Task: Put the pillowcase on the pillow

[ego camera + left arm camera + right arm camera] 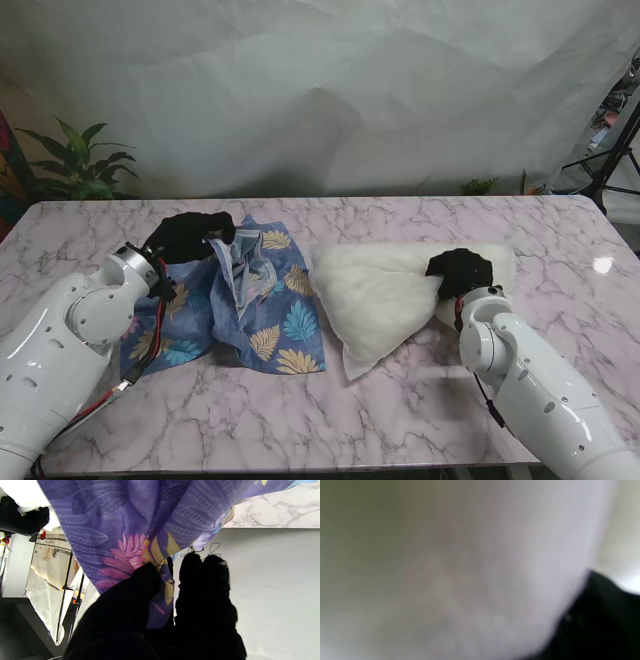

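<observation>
Right arm: reaching from the near right corner, its right hand (460,271) pressing into the pillow (375,300); fingers look closed in the filling, though the wrist view is blurred.
Left hand (188,235): pinching a fold of the pillowcase (262,310) between thumb and fingers (202,580), lifting it off the table (400,420).
Pillow: lying right of centre, just beside the pillowcase, not inside.
Handling: both looking light, soft and floppy; thin cloth probably slipping easily, so gripping the open hem seems best.

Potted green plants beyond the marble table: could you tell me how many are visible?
2: a leafy green plant beyond the far left corner, a small green sprig behind the far edge, right of centre.
</observation>
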{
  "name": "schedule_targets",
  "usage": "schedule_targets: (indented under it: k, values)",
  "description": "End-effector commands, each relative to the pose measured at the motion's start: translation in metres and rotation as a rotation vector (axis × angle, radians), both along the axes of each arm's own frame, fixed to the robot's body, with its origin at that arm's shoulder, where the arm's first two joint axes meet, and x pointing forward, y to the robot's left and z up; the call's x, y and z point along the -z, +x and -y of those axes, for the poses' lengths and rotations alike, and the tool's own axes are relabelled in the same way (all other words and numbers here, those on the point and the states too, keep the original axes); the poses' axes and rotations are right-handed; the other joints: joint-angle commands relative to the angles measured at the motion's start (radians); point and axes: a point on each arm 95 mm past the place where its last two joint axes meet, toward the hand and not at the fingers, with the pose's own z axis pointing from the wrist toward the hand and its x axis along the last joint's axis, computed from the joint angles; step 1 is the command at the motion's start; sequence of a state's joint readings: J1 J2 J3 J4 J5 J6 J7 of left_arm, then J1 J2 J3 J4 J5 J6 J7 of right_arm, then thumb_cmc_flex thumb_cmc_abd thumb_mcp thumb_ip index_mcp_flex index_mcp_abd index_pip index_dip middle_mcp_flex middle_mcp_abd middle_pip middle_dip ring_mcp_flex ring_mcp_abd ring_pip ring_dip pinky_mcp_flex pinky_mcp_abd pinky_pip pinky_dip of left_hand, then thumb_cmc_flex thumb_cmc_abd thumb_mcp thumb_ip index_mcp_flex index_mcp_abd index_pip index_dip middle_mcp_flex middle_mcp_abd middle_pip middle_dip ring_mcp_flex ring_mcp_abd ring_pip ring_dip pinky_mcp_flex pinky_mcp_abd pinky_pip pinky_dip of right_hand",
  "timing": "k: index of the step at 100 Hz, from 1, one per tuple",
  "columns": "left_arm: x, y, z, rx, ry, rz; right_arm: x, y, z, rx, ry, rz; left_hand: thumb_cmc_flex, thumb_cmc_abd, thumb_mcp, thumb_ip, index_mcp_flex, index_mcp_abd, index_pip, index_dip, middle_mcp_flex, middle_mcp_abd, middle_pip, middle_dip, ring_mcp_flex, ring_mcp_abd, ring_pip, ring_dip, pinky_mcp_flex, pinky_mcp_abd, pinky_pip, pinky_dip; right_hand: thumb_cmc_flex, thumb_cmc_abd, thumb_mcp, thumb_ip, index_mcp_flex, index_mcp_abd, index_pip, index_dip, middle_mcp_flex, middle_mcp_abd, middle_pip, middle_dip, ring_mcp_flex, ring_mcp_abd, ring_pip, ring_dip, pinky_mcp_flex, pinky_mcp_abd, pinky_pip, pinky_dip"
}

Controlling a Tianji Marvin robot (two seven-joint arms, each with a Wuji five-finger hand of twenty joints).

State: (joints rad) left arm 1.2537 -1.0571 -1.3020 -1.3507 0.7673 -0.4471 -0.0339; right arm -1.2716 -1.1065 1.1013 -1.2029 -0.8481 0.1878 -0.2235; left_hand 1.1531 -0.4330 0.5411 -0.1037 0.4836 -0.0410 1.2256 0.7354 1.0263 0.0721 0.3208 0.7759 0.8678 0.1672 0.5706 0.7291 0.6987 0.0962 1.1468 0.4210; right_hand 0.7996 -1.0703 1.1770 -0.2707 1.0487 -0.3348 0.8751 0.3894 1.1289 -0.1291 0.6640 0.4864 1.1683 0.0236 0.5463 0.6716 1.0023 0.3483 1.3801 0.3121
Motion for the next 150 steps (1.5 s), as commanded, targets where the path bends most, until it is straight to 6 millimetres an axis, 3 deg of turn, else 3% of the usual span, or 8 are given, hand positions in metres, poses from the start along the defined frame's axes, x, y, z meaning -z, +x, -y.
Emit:
schedule_targets:
  k: [1, 30, 54, 74, 96, 126, 150]
  values:
    - [0.002, 0.0, 0.004, 0.022, 0.015, -0.014, -0.009, 0.0, -0.011, -0.018, 0.025, 0.016, 0.009, -0.01, 0.025, -0.002, 0.013, -0.022, 0.04, -0.006, 0.049, -0.044, 0.002, 0.008, 0.035, 0.021, -0.011, -0.005, -0.015, -0.077, -0.023, -0.006, 0.069, 0.171, 0.292, 0.168, 0.109, 0.017, 0.175, 0.061, 0.07, 0.008, 0.086, 0.058, 0.137, -0.055, 0.359, 0.022, 0.085, -0.527, 0.174, 0.091]
    - [0.001, 0.001, 0.012, 0.049, 0.013, -0.01, -0.051, -0.001, -0.032, -0.121, 0.086, 0.09, 0.008, -0.009, 0.026, -0.004, 0.012, -0.022, 0.04, -0.005, 0.048, -0.045, 0.002, 0.009, 0.034, 0.021, -0.011, -0.005, -0.015, -0.077, -0.024, -0.007, 0.075, 0.169, 0.322, 0.187, 0.105, 0.023, 0.209, 0.119, 0.074, 0.028, 0.116, 0.092, 0.139, -0.032, 0.423, 0.026, 0.097, -0.527, 0.204, 0.159]
    - [0.0, 0.002, 0.016, 0.074, 0.014, -0.003, -0.071, 0.007, -0.037, -0.264, 0.123, -0.004, 0.009, -0.009, 0.027, -0.003, 0.012, -0.022, 0.039, -0.004, 0.047, -0.044, 0.002, 0.009, 0.034, 0.021, -0.011, -0.005, -0.015, -0.077, -0.023, -0.007, 0.078, 0.17, 0.328, 0.189, 0.102, 0.034, 0.207, 0.136, 0.069, 0.04, 0.119, 0.104, 0.136, -0.027, 0.437, 0.025, 0.098, -0.523, 0.208, 0.179]
    - [0.001, -0.004, 0.02, 0.119, 0.017, -0.002, -0.072, 0.026, -0.04, -0.394, 0.102, -0.091, 0.009, -0.01, 0.027, -0.003, 0.012, -0.022, 0.039, -0.004, 0.048, -0.045, 0.002, 0.009, 0.034, 0.022, -0.011, -0.005, -0.016, -0.077, -0.023, -0.007, 0.081, 0.171, 0.327, 0.182, 0.097, 0.042, 0.203, 0.144, 0.054, 0.043, 0.122, 0.114, 0.135, -0.02, 0.428, 0.021, 0.095, -0.51, 0.196, 0.18]
    - [0.009, -0.012, 0.031, 0.197, 0.018, -0.018, -0.071, 0.046, -0.06, -0.469, 0.112, -0.114, 0.008, -0.01, 0.028, -0.004, 0.012, -0.024, 0.039, -0.003, 0.048, -0.046, 0.002, 0.009, 0.035, 0.019, -0.011, -0.005, -0.016, -0.079, -0.023, -0.007, 0.082, 0.172, 0.328, 0.18, 0.093, 0.044, 0.202, 0.149, 0.053, 0.045, 0.124, 0.114, 0.135, -0.02, 0.427, 0.024, 0.095, -0.51, 0.195, 0.184]
    - [0.018, -0.019, 0.04, 0.265, 0.013, -0.032, -0.074, 0.075, -0.086, -0.474, 0.129, -0.126, 0.007, -0.011, 0.029, -0.004, 0.012, -0.023, 0.039, -0.002, 0.048, -0.046, 0.003, 0.01, 0.035, 0.019, -0.011, -0.004, -0.016, -0.078, -0.022, -0.006, 0.082, 0.168, 0.33, 0.18, 0.09, 0.048, 0.199, 0.154, 0.055, 0.052, 0.124, 0.107, 0.137, -0.018, 0.432, 0.026, 0.098, -0.512, 0.2, 0.192]
    - [0.018, -0.024, 0.041, 0.279, 0.012, -0.031, -0.072, 0.086, -0.098, -0.436, 0.137, -0.127, 0.007, -0.009, 0.03, -0.005, 0.011, -0.021, 0.039, -0.002, 0.048, -0.045, 0.003, 0.01, 0.035, 0.019, -0.011, -0.004, -0.017, -0.079, -0.022, -0.006, 0.082, 0.167, 0.33, 0.182, 0.088, 0.05, 0.194, 0.154, 0.056, 0.057, 0.124, 0.099, 0.138, -0.02, 0.438, 0.025, 0.103, -0.52, 0.205, 0.199]
